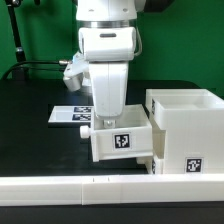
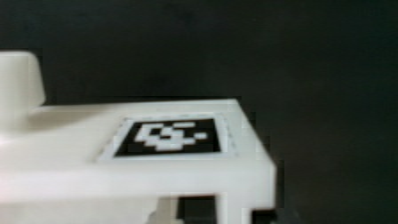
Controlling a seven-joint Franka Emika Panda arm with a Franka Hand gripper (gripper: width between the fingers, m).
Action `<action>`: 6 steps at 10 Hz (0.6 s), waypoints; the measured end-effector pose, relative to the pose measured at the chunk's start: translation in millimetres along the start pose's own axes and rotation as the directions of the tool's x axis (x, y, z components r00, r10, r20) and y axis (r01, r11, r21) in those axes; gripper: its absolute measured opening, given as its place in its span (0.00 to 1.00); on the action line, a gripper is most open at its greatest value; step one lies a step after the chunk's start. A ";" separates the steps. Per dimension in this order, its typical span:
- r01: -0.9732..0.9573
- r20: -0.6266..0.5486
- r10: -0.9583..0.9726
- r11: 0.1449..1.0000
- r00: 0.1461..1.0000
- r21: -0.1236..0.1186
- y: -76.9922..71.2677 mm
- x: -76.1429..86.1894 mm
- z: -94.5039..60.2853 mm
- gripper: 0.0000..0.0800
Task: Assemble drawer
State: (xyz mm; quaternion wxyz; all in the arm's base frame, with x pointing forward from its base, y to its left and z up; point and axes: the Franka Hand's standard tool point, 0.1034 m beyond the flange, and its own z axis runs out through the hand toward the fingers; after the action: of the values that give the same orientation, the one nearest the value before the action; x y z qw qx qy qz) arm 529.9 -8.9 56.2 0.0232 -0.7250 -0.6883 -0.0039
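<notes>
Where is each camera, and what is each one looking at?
Exterior view: off the arm, slightly above the table, facing the arm, its gripper, the tray, the housing, the marker board and the rail.
Wrist view: on the wrist, close over the tray and its knob; no gripper shows.
Shared: the tray.

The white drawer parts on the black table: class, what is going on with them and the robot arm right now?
A Franka arm is lowered over a small white tray with a tag on its front, which sits against the tall white housing to the exterior view's right. Its fingers are hidden behind the wrist, so whether they hold the tray is unclear. The wrist view shows a tagged white part close up. The marker board lies behind, and a long white rail runs along the front.
</notes>
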 end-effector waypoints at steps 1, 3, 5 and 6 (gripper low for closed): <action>0.004 -0.002 -0.004 1.000 1.000 -0.002 2.3 2.0 0.2 0.05; 0.026 0.002 -0.026 1.000 1.000 -0.004 6.6 6.7 1.7 0.05; 0.023 0.002 -0.023 1.000 1.000 -0.002 5.7 5.2 2.4 0.05; 0.022 0.002 -0.022 1.000 1.000 -0.002 5.7 5.0 2.4 0.05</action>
State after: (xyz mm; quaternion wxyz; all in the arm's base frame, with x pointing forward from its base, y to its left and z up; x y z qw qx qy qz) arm 535.8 -4.1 53.8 0.0216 -0.7173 -0.6964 -0.0043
